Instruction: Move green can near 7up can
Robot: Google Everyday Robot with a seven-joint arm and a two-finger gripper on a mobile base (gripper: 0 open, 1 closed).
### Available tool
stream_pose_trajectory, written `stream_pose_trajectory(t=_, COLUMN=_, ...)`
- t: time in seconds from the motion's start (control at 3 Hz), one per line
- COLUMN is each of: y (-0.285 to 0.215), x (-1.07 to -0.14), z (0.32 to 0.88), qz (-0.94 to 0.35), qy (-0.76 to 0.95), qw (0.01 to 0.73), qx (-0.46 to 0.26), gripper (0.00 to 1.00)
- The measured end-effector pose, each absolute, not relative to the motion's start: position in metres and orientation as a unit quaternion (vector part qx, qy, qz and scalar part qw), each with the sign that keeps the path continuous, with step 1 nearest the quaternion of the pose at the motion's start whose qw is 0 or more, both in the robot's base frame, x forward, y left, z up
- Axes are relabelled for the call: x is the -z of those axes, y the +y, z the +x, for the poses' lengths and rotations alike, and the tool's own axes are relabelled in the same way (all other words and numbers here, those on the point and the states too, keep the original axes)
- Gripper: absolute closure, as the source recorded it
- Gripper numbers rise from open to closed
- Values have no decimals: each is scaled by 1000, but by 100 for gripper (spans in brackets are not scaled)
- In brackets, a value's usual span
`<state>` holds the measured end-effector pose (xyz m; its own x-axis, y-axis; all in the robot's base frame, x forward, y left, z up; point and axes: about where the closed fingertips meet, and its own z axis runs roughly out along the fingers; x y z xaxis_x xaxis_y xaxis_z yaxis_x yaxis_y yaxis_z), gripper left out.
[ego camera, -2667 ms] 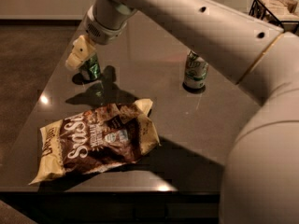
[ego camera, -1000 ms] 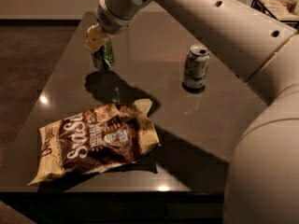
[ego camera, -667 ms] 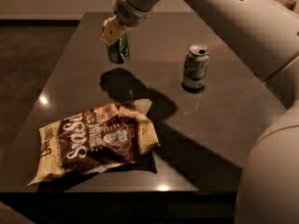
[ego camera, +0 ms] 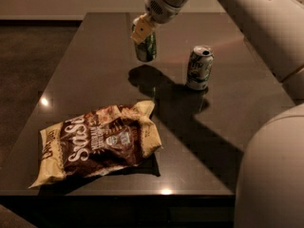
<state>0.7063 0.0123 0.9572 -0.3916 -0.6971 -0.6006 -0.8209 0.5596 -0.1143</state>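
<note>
Status: my gripper (ego camera: 144, 35) hangs over the far part of the surface (ego camera: 95, 70), its fingers (ego camera: 141, 30) pinching the green can (ego camera: 146, 48) near its top. The can hangs upright, long axis vertical, and by its shadow appears clear of the surface.

Governing relation: the 7up can (ego camera: 199, 67) stands upright to the right of the held can and a little nearer the camera, with a clear gap between the two.

Count: two cans, one snack bag (ego camera: 97, 144), one arm
</note>
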Motion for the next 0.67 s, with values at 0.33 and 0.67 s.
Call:
stream_pose_trajectory(t=0.33, y=-19, x=-945, z=712, qz=-446, qy=836, qw=301, qx=-102, gripper=100)
stream_pose_trajectory(t=0.67, y=-50, x=-934, z=714, qz=-425, qy=848, qw=300, qx=-105, gripper=87)
